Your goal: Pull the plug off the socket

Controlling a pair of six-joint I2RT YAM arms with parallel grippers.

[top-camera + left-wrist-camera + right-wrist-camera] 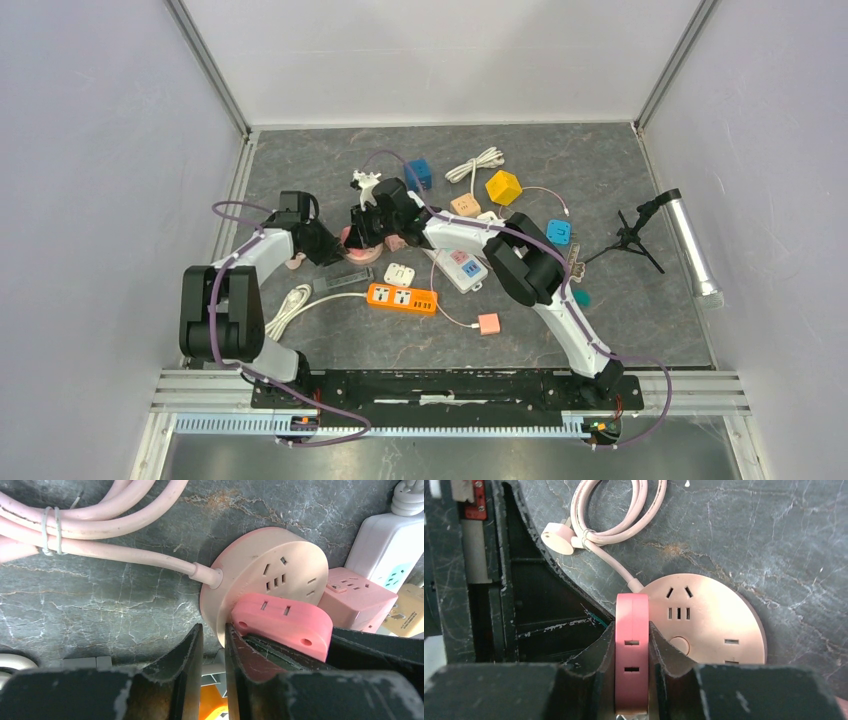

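right gripper (631, 637): 2 jaws clamped on plug (632, 612) | plug: stands on edge at socket (709, 625) rim, maybe plugged in | left gripper (213, 630): jaws almost together, holding nothing, beside socket

- Top view looks down from high behind, the whole surface (340, 345) in frame.
- Both wrist views sit close and low, sharing the round pink socket (270, 565) mid-frame.
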